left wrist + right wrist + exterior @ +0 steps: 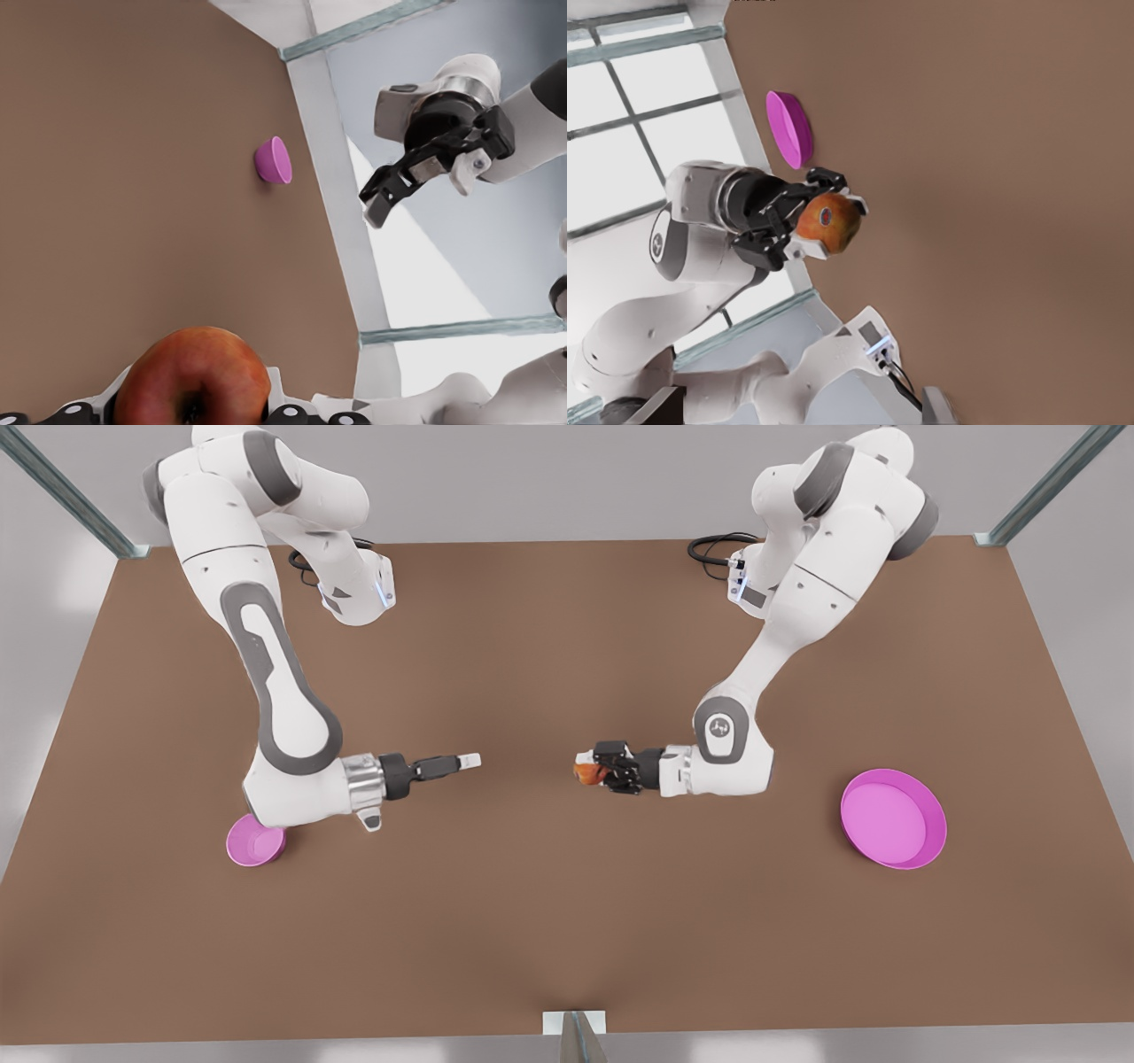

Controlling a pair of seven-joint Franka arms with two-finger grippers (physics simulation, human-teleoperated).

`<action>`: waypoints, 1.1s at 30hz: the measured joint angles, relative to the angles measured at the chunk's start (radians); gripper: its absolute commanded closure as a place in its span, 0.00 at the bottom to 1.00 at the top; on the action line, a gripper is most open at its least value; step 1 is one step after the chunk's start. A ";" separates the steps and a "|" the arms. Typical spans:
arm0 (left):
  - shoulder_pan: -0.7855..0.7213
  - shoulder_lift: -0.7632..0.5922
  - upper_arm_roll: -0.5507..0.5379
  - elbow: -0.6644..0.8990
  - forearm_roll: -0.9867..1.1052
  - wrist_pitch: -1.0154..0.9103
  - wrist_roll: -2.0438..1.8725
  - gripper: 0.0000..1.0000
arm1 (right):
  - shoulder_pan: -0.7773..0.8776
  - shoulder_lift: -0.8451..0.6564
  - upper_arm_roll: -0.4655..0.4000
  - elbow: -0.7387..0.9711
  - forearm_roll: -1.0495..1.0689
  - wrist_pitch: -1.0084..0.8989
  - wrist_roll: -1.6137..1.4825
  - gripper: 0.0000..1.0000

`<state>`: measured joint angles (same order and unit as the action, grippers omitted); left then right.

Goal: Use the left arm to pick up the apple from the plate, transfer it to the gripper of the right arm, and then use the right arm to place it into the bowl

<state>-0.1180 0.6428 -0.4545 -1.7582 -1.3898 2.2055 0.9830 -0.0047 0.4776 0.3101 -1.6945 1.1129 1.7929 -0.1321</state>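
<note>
Apple gripped by left hand.

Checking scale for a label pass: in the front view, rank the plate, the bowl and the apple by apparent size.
1. plate, widest by far.
2. bowl, partly hidden behind the arm.
3. apple, smallest, partly covered where the left gripper holds it.

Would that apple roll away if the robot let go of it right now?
Probably. The apple is round and smooth, held in mid-air by the left gripper above the bare table, so it would likely drop and roll. It seems firm, keeping its shape. The right gripper waits open, apart.
</note>
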 measured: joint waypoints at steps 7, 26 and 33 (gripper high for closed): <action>-0.101 0.089 0.000 0.178 -0.217 -0.002 0.408 0.38 | -0.005 0.040 0.083 -0.145 0.226 0.289 -0.193 0.00; -0.159 0.261 0.002 0.404 -0.274 0.074 1.002 0.38 | -0.052 0.076 0.158 -0.259 0.520 0.278 -0.687 0.00; -0.164 0.273 0.001 0.404 -0.276 0.081 1.109 0.37 | -0.075 0.118 0.161 -0.217 0.582 0.281 -0.819 0.00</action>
<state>-0.2820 0.9163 -0.4536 -1.3543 -1.6660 2.2866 2.0918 -0.0795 0.5957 0.4710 -1.9118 1.6947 2.0742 -0.9513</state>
